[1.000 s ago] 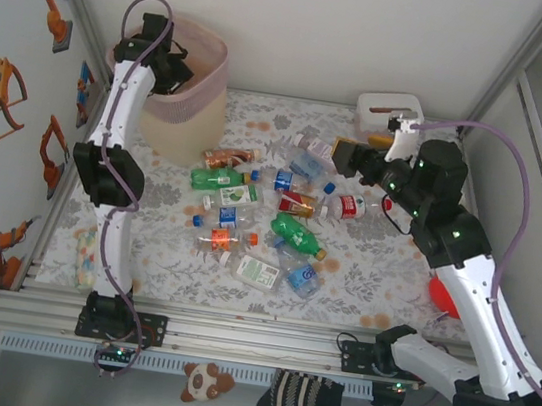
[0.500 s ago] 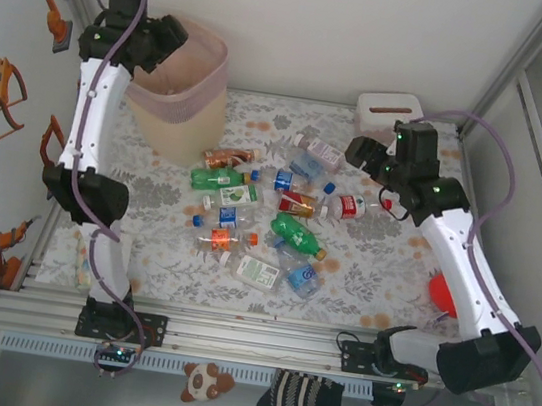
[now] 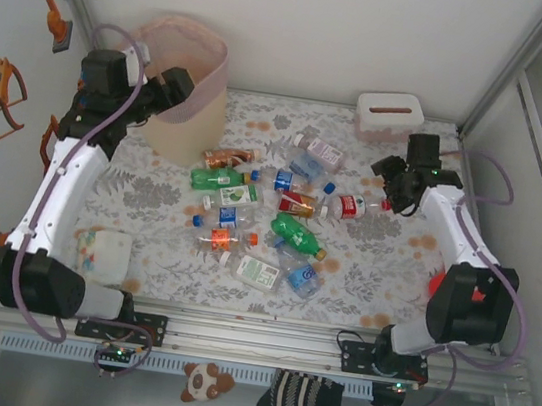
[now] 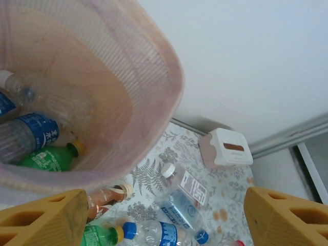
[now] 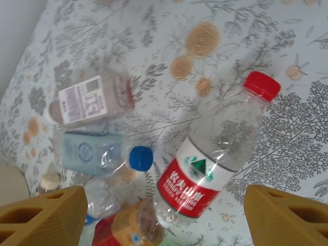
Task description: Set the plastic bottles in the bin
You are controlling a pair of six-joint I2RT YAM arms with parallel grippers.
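**Reach for the red-capped bottle**

Right claw spread wide, empty, poised over the red-capped bottle lying just ahead. Next, likely: lower, straddle the body, close. Left claw wide and empty too, bin just ahead and below, several bottles lying inside.

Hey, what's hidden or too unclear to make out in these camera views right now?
- Bottles inside the bin: left wrist view, cut by the left edge; count unclear.
- Orange-labelled bottle: right wrist view, cut by the bottom edge.
- Red object: top view, partly behind the right arm; unidentifiable.
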